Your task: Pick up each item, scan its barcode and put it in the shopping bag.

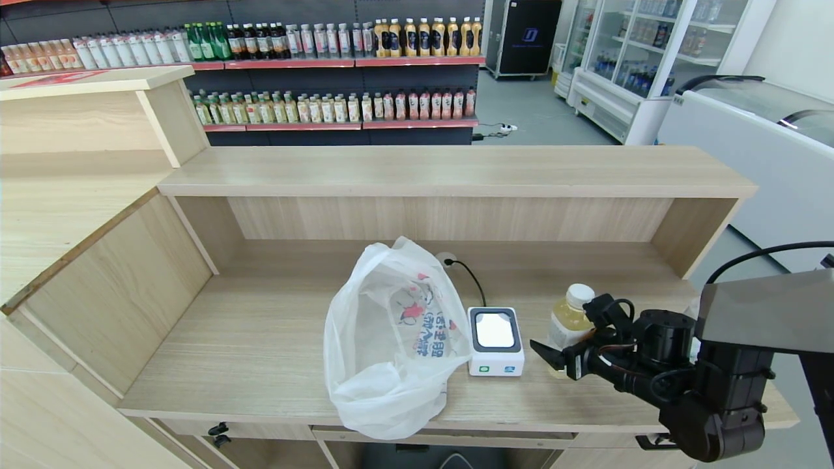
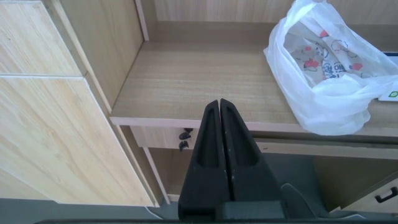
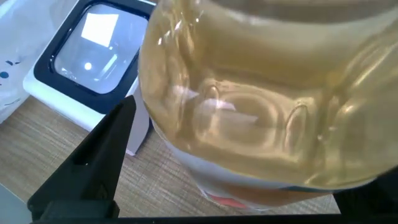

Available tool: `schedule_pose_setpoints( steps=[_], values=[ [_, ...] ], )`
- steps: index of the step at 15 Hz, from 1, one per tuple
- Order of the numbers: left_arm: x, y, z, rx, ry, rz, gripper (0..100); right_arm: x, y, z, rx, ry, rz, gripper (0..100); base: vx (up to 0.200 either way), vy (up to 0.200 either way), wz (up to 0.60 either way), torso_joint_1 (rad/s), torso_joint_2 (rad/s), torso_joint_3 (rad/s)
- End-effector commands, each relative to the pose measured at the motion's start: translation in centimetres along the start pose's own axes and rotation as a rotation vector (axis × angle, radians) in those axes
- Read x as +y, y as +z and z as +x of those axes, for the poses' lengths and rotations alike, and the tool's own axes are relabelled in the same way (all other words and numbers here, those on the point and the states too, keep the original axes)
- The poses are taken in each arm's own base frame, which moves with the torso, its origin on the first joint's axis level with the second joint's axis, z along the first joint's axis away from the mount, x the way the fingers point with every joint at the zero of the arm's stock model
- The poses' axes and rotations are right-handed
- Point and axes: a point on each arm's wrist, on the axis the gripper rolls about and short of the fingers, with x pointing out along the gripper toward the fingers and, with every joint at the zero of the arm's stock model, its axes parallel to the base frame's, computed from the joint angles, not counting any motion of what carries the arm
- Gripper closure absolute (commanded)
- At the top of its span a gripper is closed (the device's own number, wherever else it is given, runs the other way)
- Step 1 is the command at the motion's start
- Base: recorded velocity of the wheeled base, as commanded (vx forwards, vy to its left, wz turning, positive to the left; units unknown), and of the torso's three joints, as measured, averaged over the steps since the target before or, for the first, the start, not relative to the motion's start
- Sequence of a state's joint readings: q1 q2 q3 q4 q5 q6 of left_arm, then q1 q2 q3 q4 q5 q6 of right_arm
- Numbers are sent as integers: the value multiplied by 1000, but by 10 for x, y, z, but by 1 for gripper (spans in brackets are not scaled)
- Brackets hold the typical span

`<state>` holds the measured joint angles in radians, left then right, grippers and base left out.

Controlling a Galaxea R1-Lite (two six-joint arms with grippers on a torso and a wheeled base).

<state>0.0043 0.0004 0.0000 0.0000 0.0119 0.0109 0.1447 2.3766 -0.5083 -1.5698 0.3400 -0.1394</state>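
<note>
- Straddling the bottle [image 1: 571, 320] with my right claw [image 1: 568, 329], jaws spread to either side, not pinching it as far as I can judge.
- The bottle stands upright, just right of the scanner [image 1: 495, 339]; the bag [image 1: 384, 345] sits left of that.
- My left claw [image 2: 219, 106], pressed together, hangs well apart at the near left.
- The bag bears red and blue print; I cannot read the bottle's label.

Left claw [image 2: 219, 104] closed, its 2 fingers flush together; right claw [image 1: 573, 327] spread wide, forward at the right.
</note>
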Motion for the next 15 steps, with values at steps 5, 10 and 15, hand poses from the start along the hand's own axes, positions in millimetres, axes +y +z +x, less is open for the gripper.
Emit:
schedule_pose_setpoints(
  steps=[5,10,15],
  values=[
    [0,0,0,0,1,0,100,-2,4,1,-18,2,-8,100,0,0,0,0,0,0],
    [0,0,0,0,-1,0,100,-8,15,-6,-48,-24,-10,100,0,0,0,0,0,0],
    [0,0,0,0,1,0,100,-22,73,-44,-217,21,33,100,0,0,0,0,0,0]
  ],
)
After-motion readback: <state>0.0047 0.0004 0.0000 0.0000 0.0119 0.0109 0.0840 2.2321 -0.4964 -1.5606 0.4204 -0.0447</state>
